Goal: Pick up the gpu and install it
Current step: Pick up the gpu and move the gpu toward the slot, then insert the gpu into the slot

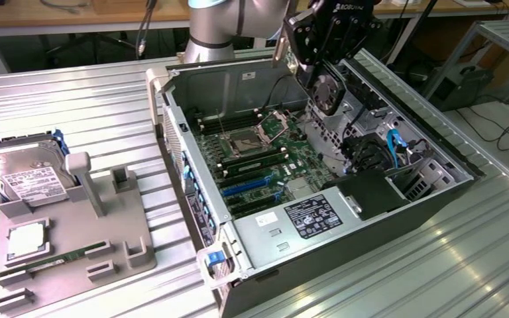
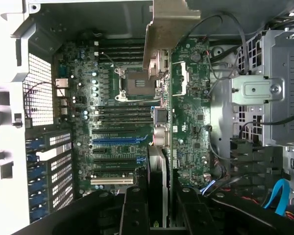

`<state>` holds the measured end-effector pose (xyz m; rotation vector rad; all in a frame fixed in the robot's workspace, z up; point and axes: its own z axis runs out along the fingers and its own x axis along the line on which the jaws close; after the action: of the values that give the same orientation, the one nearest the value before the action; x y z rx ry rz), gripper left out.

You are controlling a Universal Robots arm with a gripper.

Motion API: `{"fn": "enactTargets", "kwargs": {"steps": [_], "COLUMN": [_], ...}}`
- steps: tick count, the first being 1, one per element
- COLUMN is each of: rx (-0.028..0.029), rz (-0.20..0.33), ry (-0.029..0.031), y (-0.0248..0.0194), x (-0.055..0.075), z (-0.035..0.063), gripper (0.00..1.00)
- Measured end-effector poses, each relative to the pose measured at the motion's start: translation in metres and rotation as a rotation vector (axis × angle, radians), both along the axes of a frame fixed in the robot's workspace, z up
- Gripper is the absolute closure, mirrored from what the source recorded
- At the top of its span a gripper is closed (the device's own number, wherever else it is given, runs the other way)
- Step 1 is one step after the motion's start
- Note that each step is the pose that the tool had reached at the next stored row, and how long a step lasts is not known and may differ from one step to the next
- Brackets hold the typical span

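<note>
The end effector (image 1: 319, 63) is clenched on the gpu (image 1: 327, 93) and holds it upright in the air over the open computer case (image 1: 228, 83). In the exterior view the gpu is at about 1 o'clock from the motherboard (image 1: 254, 159). In the wrist view it stands edge-on between two black fingers (image 2: 134, 208), with its silver bracket (image 2: 166, 34) at the far end, not yet in a slot. On the tabletop (image 1: 77, 99), at 9 o'clock from the case, a hard drive (image 1: 24, 175) leans in a grey holder (image 1: 69, 245).
</note>
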<state>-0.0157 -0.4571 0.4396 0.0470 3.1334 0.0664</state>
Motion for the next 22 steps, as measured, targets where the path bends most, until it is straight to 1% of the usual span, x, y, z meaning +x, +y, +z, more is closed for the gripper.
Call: {"fn": "enactTargets", "kwargs": {"steps": [10, 22], "rx": [-0.0002, -0.0001], "rz": [0.0, 0.0], "ry": [-0.0001, -0.0001], "y": [0.0001, 0.0], "x": [0.022, 0.023], "z": [-0.0015, -0.0016], "gripper": [0.72, 0.72]}}
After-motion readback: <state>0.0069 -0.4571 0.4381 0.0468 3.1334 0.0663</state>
